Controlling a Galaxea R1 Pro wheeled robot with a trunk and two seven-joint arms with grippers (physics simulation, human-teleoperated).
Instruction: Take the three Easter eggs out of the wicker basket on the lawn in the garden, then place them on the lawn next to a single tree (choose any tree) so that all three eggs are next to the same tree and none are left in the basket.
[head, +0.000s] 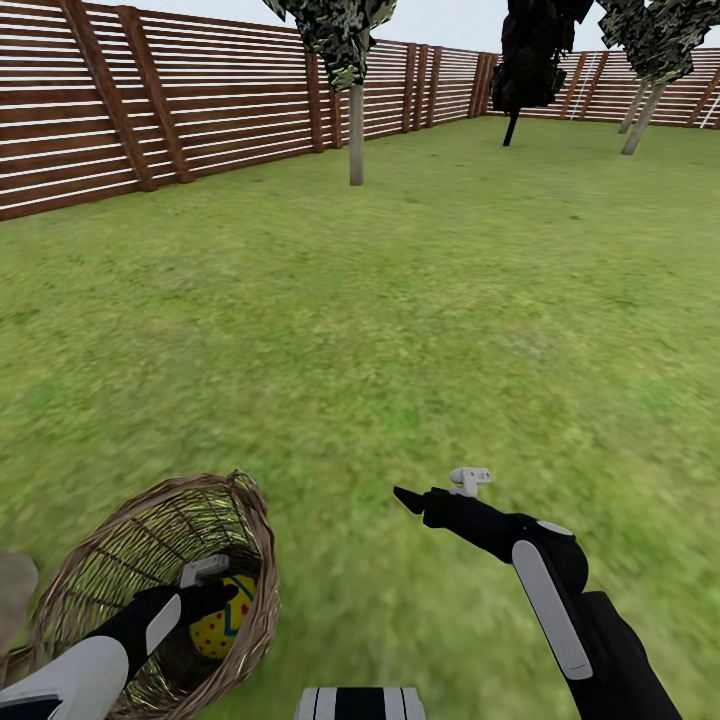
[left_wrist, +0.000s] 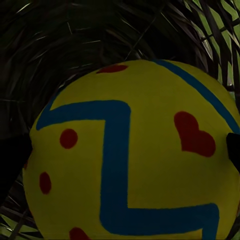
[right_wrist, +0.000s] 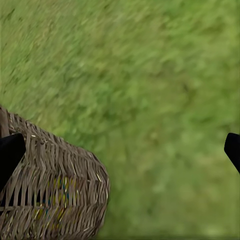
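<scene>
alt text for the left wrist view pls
A yellow Easter egg with a blue zigzag, red hearts and dots sits close up between the left tool's dark fingertips, inside the wicker basket, with grass showing through the weave.

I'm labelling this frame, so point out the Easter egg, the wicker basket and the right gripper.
Easter egg (left_wrist: 130, 150): left wrist view, yellow shell.
Wicker basket (head: 255, 535): head view, woven rim.
Right gripper (head: 408, 497): head view, fingertips.

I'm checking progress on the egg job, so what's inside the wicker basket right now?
Inside the wicker basket one yellow Easter egg shows, with the left gripper reaching in at it. The arm and the basket wall cover the rest of the inside, so any other eggs cannot be seen.
</scene>
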